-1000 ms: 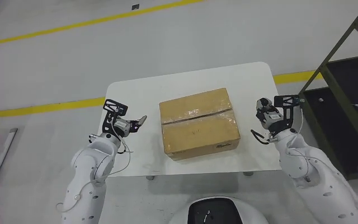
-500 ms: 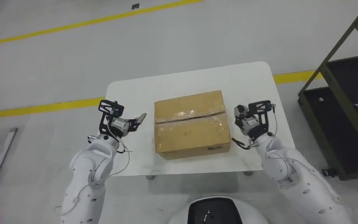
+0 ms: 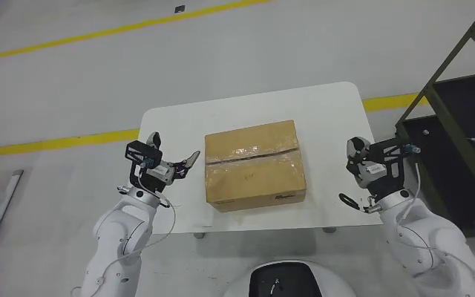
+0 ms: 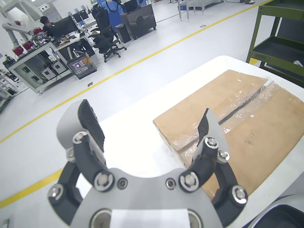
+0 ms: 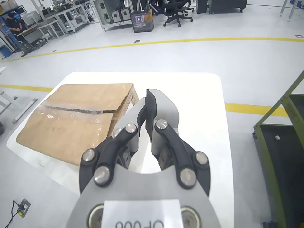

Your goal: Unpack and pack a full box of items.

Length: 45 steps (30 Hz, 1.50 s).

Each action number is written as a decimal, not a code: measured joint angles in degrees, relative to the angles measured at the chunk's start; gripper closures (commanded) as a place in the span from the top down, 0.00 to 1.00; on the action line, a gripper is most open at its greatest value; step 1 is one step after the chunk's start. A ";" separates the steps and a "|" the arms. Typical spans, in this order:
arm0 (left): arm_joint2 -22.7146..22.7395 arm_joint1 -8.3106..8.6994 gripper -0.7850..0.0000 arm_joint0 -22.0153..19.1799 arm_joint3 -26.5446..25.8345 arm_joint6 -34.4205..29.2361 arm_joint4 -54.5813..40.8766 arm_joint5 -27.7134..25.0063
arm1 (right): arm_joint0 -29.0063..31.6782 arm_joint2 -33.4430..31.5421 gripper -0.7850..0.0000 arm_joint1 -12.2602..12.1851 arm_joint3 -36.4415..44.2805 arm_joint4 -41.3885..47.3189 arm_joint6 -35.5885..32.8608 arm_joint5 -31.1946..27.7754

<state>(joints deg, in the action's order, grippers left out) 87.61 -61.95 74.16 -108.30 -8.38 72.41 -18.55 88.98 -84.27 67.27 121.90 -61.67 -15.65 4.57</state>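
Between the left gripper's (image 4: 144, 110) spread fingers shows bare table (image 3: 178, 119). The taped cardboard box (image 3: 252, 165) sits mid-table, just beside it. Right gripper (image 5: 147, 94), clenched on nothing, hovers over the table's right edge, apart from the box and near a green cart (image 3: 438, 89).

top: overhead, looking down | wrists: low, close, facing inward from opposite sides | shared: box (image 3: 254, 165)
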 measured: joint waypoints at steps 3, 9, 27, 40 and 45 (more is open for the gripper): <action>0.65 -0.09 0.00 2.05 -1.86 -0.63 -0.85 1.90 | 1.54 -0.11 0.00 0.03 0.63 0.21 0.33 -0.81; 2.02 -0.35 0.00 5.69 -5.09 -4.85 -2.24 7.87 | 4.01 -1.23 0.00 0.14 1.62 1.78 2.09 -1.70; 2.53 -0.51 0.71 8.08 -7.08 -7.88 -4.86 9.24 | 4.35 -1.81 0.92 0.19 1.24 2.47 2.39 -2.44; 2.53 -0.51 1.00 8.08 -7.08 -7.88 -4.86 9.24 | 4.35 -1.81 1.00 0.19 1.24 2.47 2.39 -2.44; 2.53 -0.51 1.00 8.08 -7.08 -7.88 -4.86 9.24 | 4.35 -1.81 1.00 0.19 1.24 2.47 2.39 -2.44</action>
<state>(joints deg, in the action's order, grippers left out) 90.14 -62.46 82.24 -115.38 -16.26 67.55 -9.31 93.33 -86.08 67.47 123.14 -59.20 -13.26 2.13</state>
